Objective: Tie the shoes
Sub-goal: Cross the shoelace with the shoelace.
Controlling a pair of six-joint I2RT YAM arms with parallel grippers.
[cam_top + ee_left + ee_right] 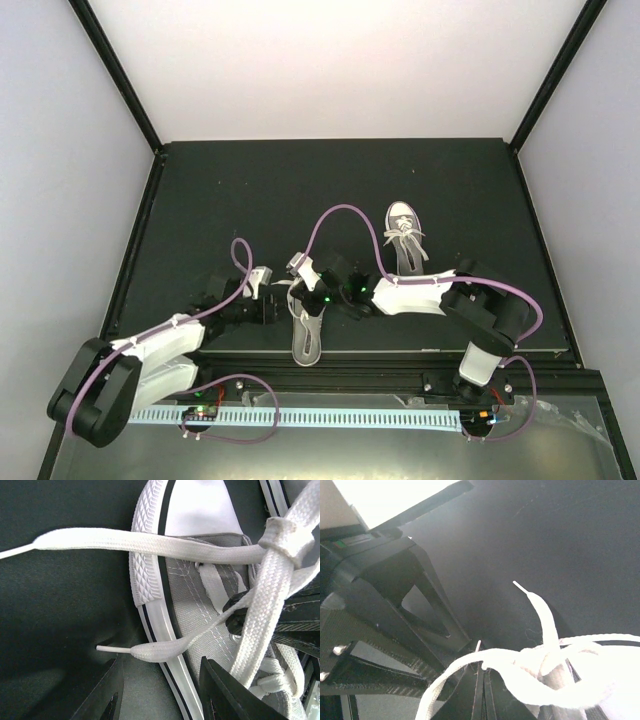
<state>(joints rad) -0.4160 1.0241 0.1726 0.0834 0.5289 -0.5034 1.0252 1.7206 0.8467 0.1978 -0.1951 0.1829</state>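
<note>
The left end effector stood open, its jaws straddling the white sole edge and a lace end of the near grey sneaker. This sneaker lay on the black table at front centre. The right end effector was closed on a white lace above that sneaker. The second sneaker lay farther back, to the right.

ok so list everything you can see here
shoes: two, grey with white toes, one at the mat's near edge, one farther back on the right
laces: white, knotted loosely over the near shoe
mat: one, black, under everything
cables: several, purple, looping over the arms
arms: two, white and black, meeting at the near shoe
left hand: black, open, lace end between its fingers
right hand: black, shut on the laces
</note>
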